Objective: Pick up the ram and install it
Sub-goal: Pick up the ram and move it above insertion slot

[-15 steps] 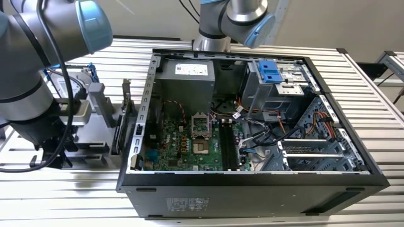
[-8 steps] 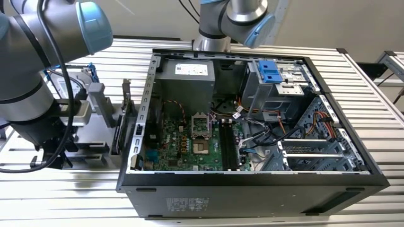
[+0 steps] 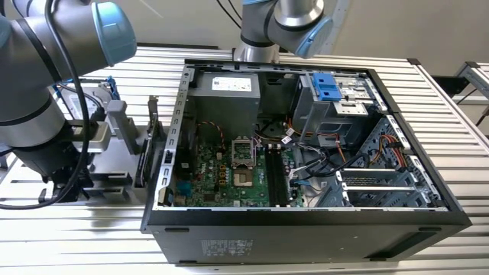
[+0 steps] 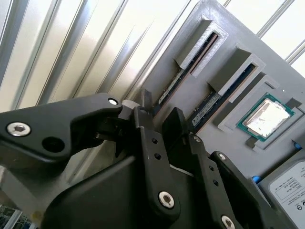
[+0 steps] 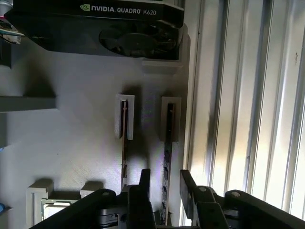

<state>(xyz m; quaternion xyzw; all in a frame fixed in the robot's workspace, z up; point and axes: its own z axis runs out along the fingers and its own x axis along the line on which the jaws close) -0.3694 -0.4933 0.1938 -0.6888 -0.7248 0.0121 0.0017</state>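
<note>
1. While the ram (image 5: 167, 152) stands on edge in the slot along the holder's (image 5: 71, 133) outer edge, next to bare worktop (image 5: 248, 119), the gripper (image 5: 165, 172) straddles it. Its fingers (image 5: 145, 183) are apart, one on each side, and neither looks to be pressing on the ram.
2. The second wrist view shows the same fit, with the ram (image 4: 183, 71) running down into the gap of the gripper (image 4: 159, 106).
3. A grey bracket (image 5: 170, 119) caps the ram's far end. It probably keeps the ram upright so both flat faces stay free for gripping.
4. A second stick (image 5: 124, 143) sits in the next slot inward, parallel and outside the fingers. The gap between the slots seems meant to let one finger in.
5. A card (image 5: 119, 28) lies along the holder's far edge, well clear of the gripper.
6. The arm (image 3: 38, 114) is at the exterior view's left of the open case (image 3: 306, 229). The long black slots (image 3: 273, 175) on the board inside face up, probably to take the ram from above. The ram has not been lifted.
</note>
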